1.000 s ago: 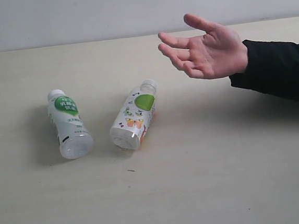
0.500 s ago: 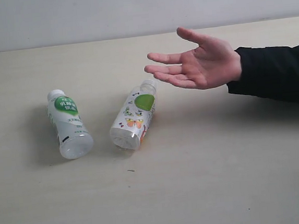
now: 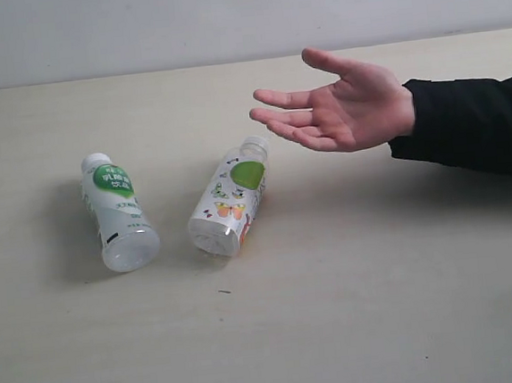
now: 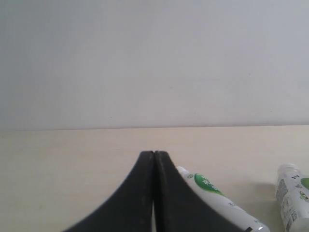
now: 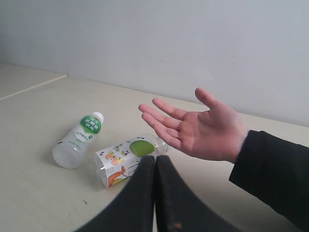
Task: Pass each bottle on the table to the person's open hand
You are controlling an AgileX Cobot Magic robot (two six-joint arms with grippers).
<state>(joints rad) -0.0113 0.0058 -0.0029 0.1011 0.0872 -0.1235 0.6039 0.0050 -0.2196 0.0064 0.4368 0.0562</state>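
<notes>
Smooth black tapering blades on left pincer (image 4: 153, 153) and right pincer (image 5: 155, 157)

Wall: plain pale grey-white smooth wall (image 3: 134, 27), rear | Furniture: broad pale beige matte tabletop (image 3: 384, 324) abutting it | Light: soft, even, diffuse

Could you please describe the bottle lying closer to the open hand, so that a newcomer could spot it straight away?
On the pale beige table, find the person's open hand hovering palm-up. Just beyond its fingertips a clear bottle lies on its side, white cap towards the hand. Unlike the other bottle farther off, its label shows butterflies and orange drawings.
</notes>
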